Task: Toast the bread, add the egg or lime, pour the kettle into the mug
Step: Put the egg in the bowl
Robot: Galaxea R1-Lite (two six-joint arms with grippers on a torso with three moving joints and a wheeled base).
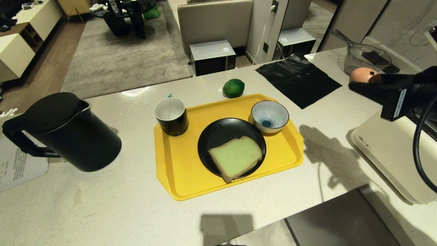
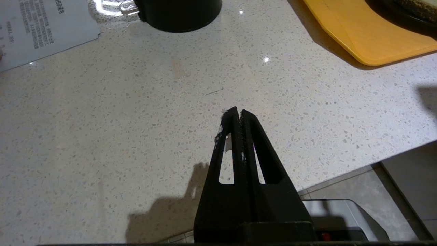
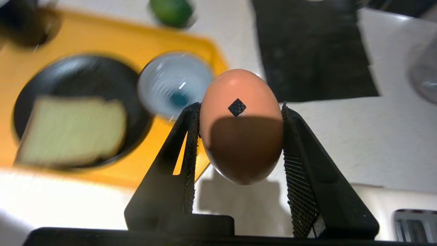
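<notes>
Right gripper (image 3: pixel 240 112) clamped on the egg (image 3: pixel 240 126), one finger pressed to each side, held in the air off the right edge of the tray (image 1: pixel 177 164), above the counter (image 1: pixel 102 212) and close to a cream appliance (image 1: pixel 389 153). Left gripper (image 2: pixel 238 112) closed and empty, poised low over bare counter near the front edge, well apart from everything. Bread (image 1: pixel 235 157) lying flat on a black plate (image 1: pixel 218 136) in the middle of the yellow tray. Mug (image 1: pixel 170 116) upright at the tray's far left corner, striped bowl (image 1: pixel 269 116) at its far right corner, just beside the plate. Lime (image 1: pixel 233 87) on the counter just behind the tray. Kettle (image 1: pixel 68 133) at the left, well apart from the tray, lid on, beside a printed sheet (image 1: pixel 17 167). Black cloth (image 1: pixel 297 80) spread further back on the right.
</notes>
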